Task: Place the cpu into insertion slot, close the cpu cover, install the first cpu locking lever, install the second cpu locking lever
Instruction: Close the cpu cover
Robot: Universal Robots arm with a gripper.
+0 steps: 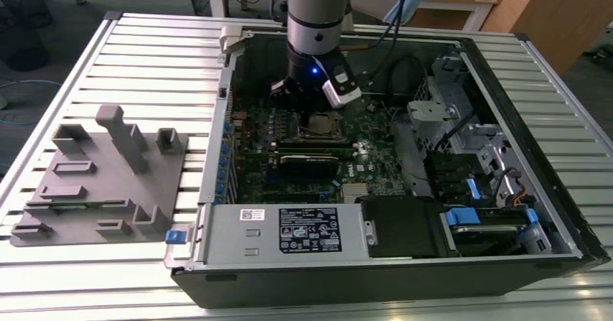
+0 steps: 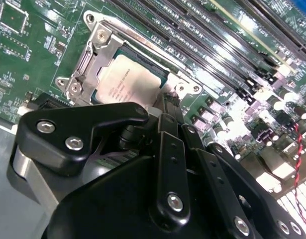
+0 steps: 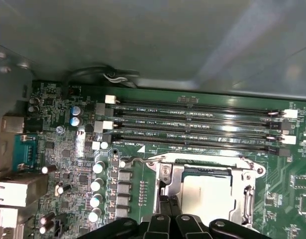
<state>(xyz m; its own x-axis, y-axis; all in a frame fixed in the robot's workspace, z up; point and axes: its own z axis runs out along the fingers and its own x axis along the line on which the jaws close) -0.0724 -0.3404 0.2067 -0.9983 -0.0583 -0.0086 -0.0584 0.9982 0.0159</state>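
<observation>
A: While checking the exterior view — seeing slatted table (image 1: 153,41) carrying open computer case (image 1: 364,281), grey fixture block (image 1: 96,184) lying on it at the exterior view's left of the case. Got the arm?
B: Got it: arm (image 1: 314,12) reaching down into case, over green circuit board (image 1: 258,131), well apart from grey power-supply box (image 1: 287,231).
A: Found insertion slot (image 1: 321,125)?
B: Yes — right under gripper (image 3: 169,201), just beside long black memory slots (image 3: 202,124). Small finned heatsink (image 1: 354,190) between slot and power-supply box.
A: And cpu (image 2: 130,82)?
B: Seated in slot, pale metal face up, framed by cpu cover (image 2: 100,55) lying flat over it. Thin wire lever (image 3: 138,160) running along slot edge nearest memory slots. Fingers (image 2: 168,144) drawn narrow, pressed together, tips at cover's edge. Cannot tell whether pinching anything.
</observation>
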